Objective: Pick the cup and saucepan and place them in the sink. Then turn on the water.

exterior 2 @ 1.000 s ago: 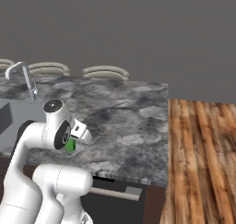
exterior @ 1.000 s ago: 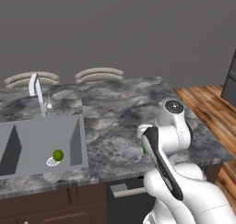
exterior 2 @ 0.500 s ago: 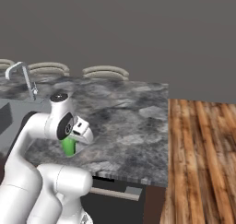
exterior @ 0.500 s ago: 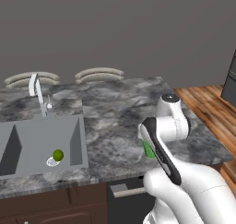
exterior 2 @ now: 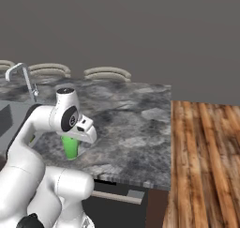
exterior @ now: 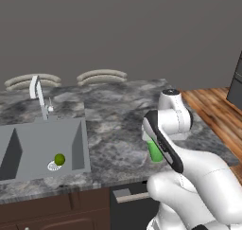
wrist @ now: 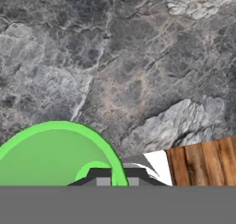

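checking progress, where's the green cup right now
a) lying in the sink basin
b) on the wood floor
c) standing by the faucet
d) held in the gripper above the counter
d, the cup hangs under the shut gripper over the marble counter, well apart from the sink.

green cup rim under the gripper, above the stone bench

the hand view looks down on a mottled grey stone bench [wrist: 138, 71] with pale veins and a brownish patch near the middle. at the lower left, the round bright green rim of the cup [wrist: 50, 149] curves up from the bottom edge, its green inside showing. the gripper [wrist: 116, 177] sits at the bottom centre, dark fingers [wrist: 99, 173] closed on the cup's rim at its right side. to the lower right, past the bench edge, lies a strip of wooden floor [wrist: 205, 161] with reddish-brown planks, and a small white patch beside it.
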